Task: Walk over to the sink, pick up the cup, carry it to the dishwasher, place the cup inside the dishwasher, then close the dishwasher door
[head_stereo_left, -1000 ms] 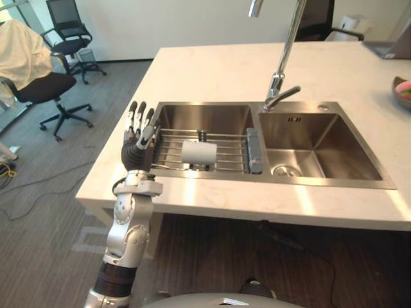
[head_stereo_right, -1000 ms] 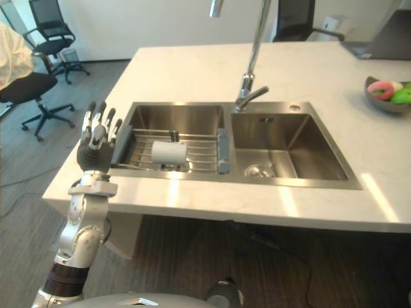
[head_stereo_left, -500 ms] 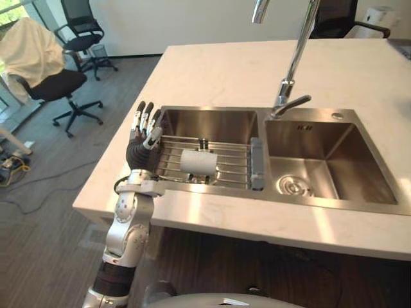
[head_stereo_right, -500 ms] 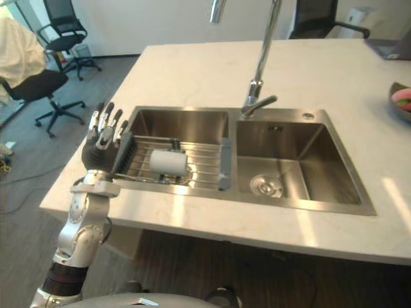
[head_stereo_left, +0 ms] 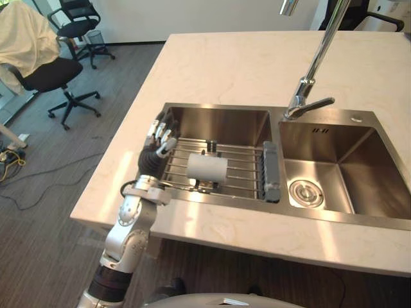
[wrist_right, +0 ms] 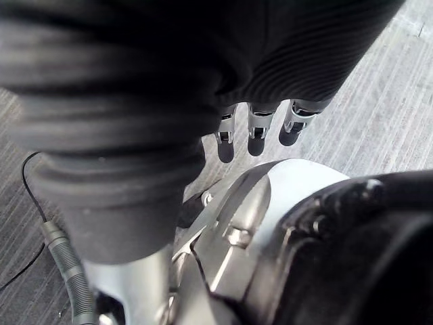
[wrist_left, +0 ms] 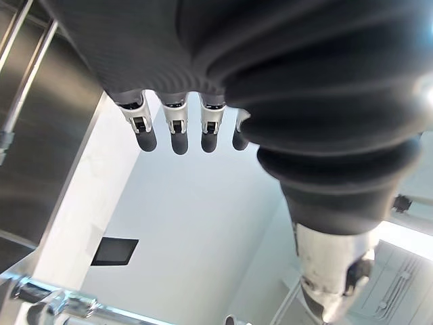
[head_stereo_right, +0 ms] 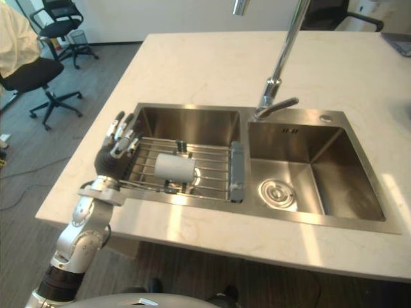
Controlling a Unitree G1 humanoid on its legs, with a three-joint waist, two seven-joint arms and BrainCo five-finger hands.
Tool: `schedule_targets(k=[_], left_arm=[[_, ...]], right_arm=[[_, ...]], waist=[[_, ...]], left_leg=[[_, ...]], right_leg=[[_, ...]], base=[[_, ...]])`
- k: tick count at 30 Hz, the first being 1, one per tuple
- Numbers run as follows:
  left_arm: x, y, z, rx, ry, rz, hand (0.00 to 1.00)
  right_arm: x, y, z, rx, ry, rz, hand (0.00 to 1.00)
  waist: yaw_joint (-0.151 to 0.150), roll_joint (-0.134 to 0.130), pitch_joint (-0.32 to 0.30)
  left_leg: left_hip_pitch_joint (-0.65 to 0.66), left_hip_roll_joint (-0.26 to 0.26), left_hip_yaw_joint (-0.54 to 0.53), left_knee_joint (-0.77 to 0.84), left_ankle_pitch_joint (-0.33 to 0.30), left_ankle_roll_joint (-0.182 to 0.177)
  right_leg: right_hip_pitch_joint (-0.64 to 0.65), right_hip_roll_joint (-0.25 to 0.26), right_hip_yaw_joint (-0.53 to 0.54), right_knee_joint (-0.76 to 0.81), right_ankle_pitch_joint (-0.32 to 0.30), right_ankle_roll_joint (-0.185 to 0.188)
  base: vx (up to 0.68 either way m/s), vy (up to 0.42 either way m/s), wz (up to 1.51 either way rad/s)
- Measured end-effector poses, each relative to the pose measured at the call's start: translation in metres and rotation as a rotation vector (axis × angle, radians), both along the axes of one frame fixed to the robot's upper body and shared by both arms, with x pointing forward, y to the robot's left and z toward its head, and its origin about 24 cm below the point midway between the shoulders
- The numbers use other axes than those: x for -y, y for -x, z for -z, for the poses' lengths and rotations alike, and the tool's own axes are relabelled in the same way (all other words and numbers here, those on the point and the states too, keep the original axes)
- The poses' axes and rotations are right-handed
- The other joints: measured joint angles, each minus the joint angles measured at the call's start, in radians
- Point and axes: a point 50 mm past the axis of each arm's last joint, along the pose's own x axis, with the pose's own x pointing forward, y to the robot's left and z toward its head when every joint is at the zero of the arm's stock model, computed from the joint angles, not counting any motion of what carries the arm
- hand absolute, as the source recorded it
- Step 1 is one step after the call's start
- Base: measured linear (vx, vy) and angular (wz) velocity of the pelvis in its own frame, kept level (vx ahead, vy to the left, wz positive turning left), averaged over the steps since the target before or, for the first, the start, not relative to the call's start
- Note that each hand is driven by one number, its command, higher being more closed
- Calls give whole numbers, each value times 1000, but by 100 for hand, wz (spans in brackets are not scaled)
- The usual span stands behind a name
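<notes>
The white cup (head_stereo_left: 207,168) lies on its side on a wire rack (head_stereo_left: 241,165) across the left basin of the steel sink (head_stereo_left: 218,115). My left hand (head_stereo_left: 156,144) is raised over the sink's left rim, a short way left of the cup and apart from it. Its fingers (wrist_left: 177,132) are straight and hold nothing. In the right wrist view, my right hand's fingers (wrist_right: 254,139) hang relaxed over the grey floor, with nothing in them.
A tall faucet (head_stereo_left: 314,70) rises behind the divider between the basins. The right basin has a round drain (head_stereo_left: 307,194). A grey block (head_stereo_left: 271,172) ends the rack on its right. The white counter (head_stereo_left: 225,64) surrounds the sink. Office chairs (head_stereo_left: 54,70) stand at the far left.
The whole view has shifted as the camera came closer to the sink. My left hand has moved from beside the counter edge to over the sink's left rim. The cup has not moved.
</notes>
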Motion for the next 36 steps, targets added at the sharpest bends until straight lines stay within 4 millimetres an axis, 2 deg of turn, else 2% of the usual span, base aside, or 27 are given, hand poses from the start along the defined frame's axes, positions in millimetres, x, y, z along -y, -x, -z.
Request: schedule_targets(k=[1, 3, 6, 9, 12, 16, 20, 21, 27, 32, 36], left_arm=[[3, 0, 4, -12, -26, 5, 0], [5, -3, 22, -59, -193, -48, 0], [-6, -6, 40, -76, -492, -177, 0], [-15, -6, 40, -17, -682, -264, 0], [-23, -6, 36, 87, -871, -341, 0], [-24, -11, 29, 188, -994, -364, 0], [-24, -14, 32, 252, -1129, -367, 0], [-23, -13, 35, 275, -1177, -352, 0], [-14, -8, 58, 304, -1332, -261, 0], [-18, -7, 78, 277, -1464, -219, 0], [-20, -8, 79, 305, -1523, -229, 0]], right_arm=[[1, -2, 0, 4, 4, -16, 0], [0, -8, -1, 23, 7, -61, 0], [-4, -13, 0, 30, -2, -135, 0], [-5, -12, 0, 29, -7, -154, 0], [-4, -10, 0, 31, -9, -165, 0], [-3, -12, 0, 52, -2, -174, 0], [-2, -15, -1, 66, 9, -174, 0], [-3, -17, -1, 75, 9, -176, 0], [-1, -17, -1, 85, 25, -175, 0], [0, -18, -1, 85, 27, -175, 0], [0, -18, -1, 84, 28, -175, 0]], waist=[[-2, -1, -1], [-10, -7, -2], [-32, -26, -23], [-46, -32, -30], [-54, -27, -36], [-59, -23, -38], [-77, -23, -38], [-89, -22, -38], [-111, -17, -36], [-122, -8, -37], [-137, -2, -36]], left_leg=[[2, 1, 4, -1, 0, 0], [26, 7, 24, -18, 1, -5], [31, 27, 46, -31, -2, -24], [31, 44, 46, -43, 3, -31], [33, 55, 44, -49, 10, -45], [34, 60, 42, -49, 11, -44], [42, 56, 46, -50, 6, -42], [42, 55, 47, -50, 4, -42], [45, 55, 53, -49, -8, -45], [47, 55, 73, -49, -14, -50], [49, 53, 75, -47, -11, -45]], right_leg=[[-1, 2, 3, -1, 0, 0], [1, 9, 22, -1, 0, -2], [-22, 31, 44, -2, -9, -17], [-31, 48, 45, -2, -13, -24], [-32, 63, 44, -2, -15, -29], [-33, 68, 41, -2, -16, -31], [-31, 66, 41, -3, -16, -31], [-32, 65, 42, -3, -16, -31], [-34, 65, 48, -3, -16, -30], [-47, 67, 72, -3, -16, -31], [-47, 67, 76, -3, -16, -31]], base=[[-25, 5, -21], [-32, -3, -26], [-42, -38, -26], [2, -64, -11], [38, -40, -1], [30, -11, -2], [9, 16, -5], [0, 0, 0], [-3, 8, -3], [3, 9, -13], [8, 1, -2]])
